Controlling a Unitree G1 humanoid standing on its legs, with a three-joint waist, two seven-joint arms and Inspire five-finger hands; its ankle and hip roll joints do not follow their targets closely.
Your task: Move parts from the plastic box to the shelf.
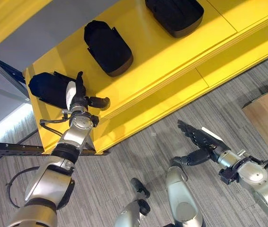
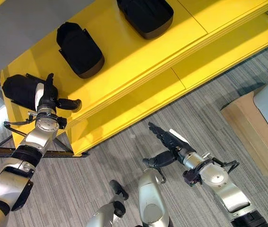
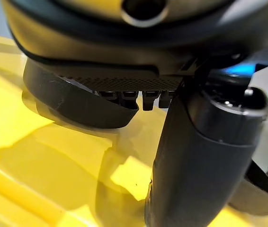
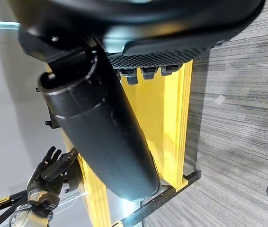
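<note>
Three smooth, rounded black parts lined along the glossy yellow shelf (image 1: 172,56). Left hand (image 1: 79,97) on the shelf, fingers straight, touching the end part (image 1: 46,87). Right hand (image 1: 198,137) relaxed over grey carpet (image 1: 138,156)

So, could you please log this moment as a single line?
left robot hand: open at black part on yellow shelf | right robot hand: open, empty, above carpet

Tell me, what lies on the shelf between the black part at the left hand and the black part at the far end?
One more black part lies there, seen in both eye views.
</note>
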